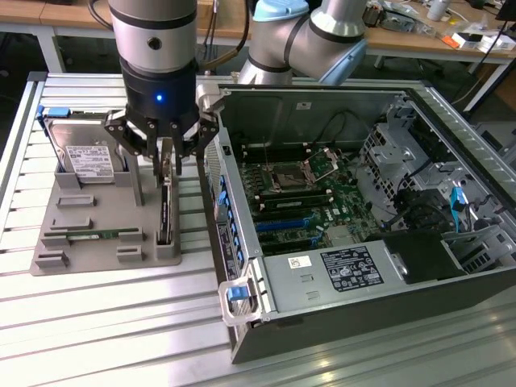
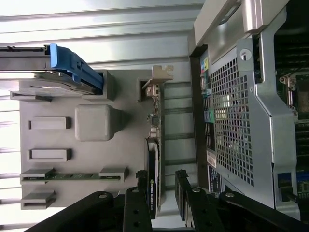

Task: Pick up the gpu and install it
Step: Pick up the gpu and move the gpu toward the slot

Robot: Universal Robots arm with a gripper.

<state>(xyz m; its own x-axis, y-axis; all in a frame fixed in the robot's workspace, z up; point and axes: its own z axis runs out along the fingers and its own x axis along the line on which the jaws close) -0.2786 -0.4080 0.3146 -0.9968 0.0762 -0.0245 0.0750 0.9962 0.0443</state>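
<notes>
Silver-grey arm (image 1: 153, 32) in shot, a pale blue cap (image 1: 278, 10) on one joint — then the black gripper (image 1: 167, 165), a small blue light (image 1: 159, 98) glowing on its collar, black linkage fingers (image 2: 134, 208) studded with round pivot pins and bolts.

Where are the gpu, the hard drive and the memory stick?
gpu (image 1: 164, 216), exterior view, dark upper edge.
hard drive (image 1: 84, 158), exterior view, white label.
memory stick (image 1: 93, 235), exterior view, green upper edge.

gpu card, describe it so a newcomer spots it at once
On the exterior view's left of the open grey computer case sits a grey plastic holder tray. The slim dark gpu card stands on edge along its case-side edge, under the black gripper. Its neighbours are a boxy silver hard drive and a narrow green memory stick.
</notes>
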